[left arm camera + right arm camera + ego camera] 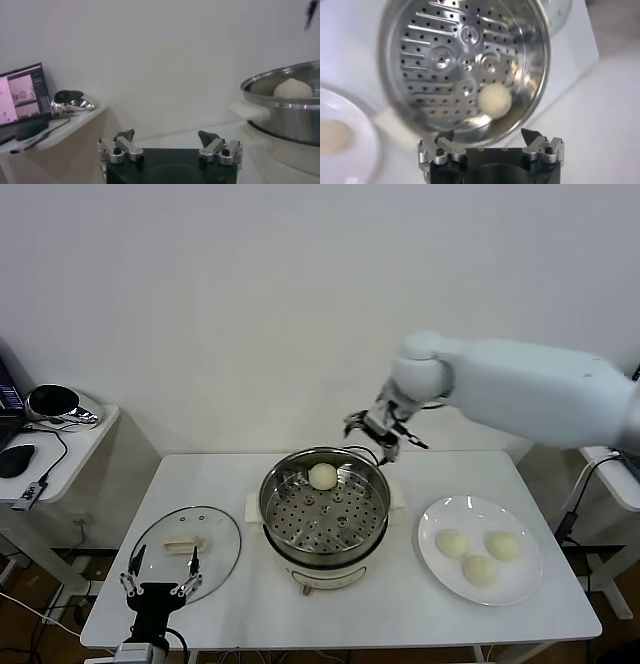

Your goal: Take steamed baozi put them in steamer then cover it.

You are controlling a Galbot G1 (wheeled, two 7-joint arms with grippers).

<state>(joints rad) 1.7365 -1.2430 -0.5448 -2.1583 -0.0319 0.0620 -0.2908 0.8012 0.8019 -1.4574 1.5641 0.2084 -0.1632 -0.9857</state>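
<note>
Hovering above the far rim of the steamer [324,509], right gripper [374,430] with fingers spread wide and nothing between them; same wide spread in the right wrist view [490,136], looking down into the perforated basket [465,65]. One steamed baozi [322,476] resting on the perforated floor at the far side of the basket, close to the wall, apart from the fingers above; seen also in the right wrist view [495,99] and over the rim in the left wrist view [293,88]. Three more baozi [481,570] lying close together on the white plate [440,519], on the table [220,474] to the robot's right of the steamer. Glass cover [187,549] lying flat on the table to the robot's left of the steamer, cream bar handle [184,544] up, well apart from the basket. Parked at the near table edge just in front of the cover, left gripper [158,569], fingers held wide apart and empty, likewise in the left wrist view [167,137]. Standing off to the robot's left, a side table [70,439] with a laptop [22,95].
</note>
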